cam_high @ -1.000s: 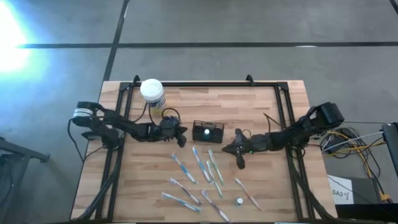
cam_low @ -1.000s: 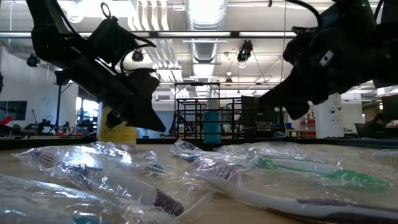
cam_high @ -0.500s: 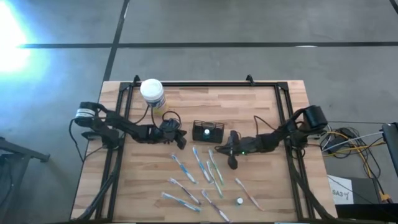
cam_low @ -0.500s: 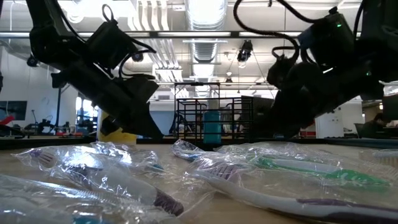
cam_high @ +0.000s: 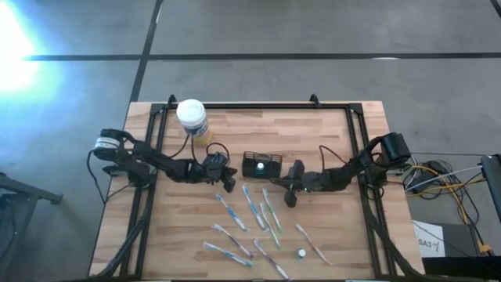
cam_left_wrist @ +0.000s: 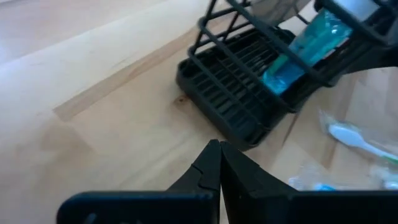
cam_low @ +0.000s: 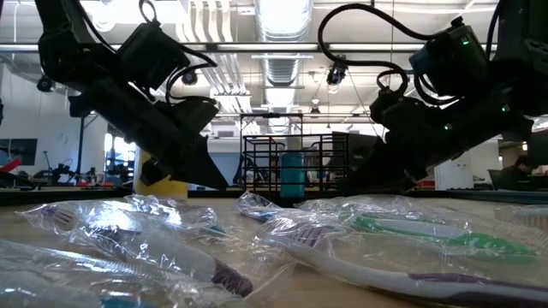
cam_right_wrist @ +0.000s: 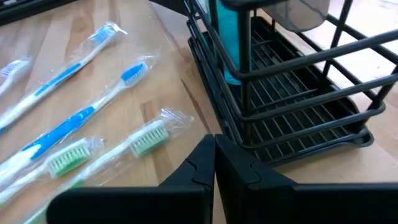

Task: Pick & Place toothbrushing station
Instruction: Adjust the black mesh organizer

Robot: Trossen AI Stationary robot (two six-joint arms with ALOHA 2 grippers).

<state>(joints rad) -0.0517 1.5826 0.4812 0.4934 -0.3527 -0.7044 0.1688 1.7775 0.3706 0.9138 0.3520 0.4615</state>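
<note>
Two dark, near-black six-joint arms. Left arm (cam_high: 149,160) wearing white band near base. Right arm (cam_high: 352,171) showing small green light mid-link, black cable looping above. Left gripper (cam_left_wrist: 219,167), right gripper (cam_right_wrist: 214,155): matte black, pointed fingers.

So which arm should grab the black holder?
Probably either, it's close. The holder sits between them: left gripper on one side, right gripper on the other, both jaws shut. Right looks slightly nearer, so maybe right.

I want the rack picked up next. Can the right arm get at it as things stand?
Probably yes. The right gripper sits low just beside the toothbrushing station, nothing between them, but its jaws are shut and must open first. Wrapped toothbrushes lie off to the side.
</note>
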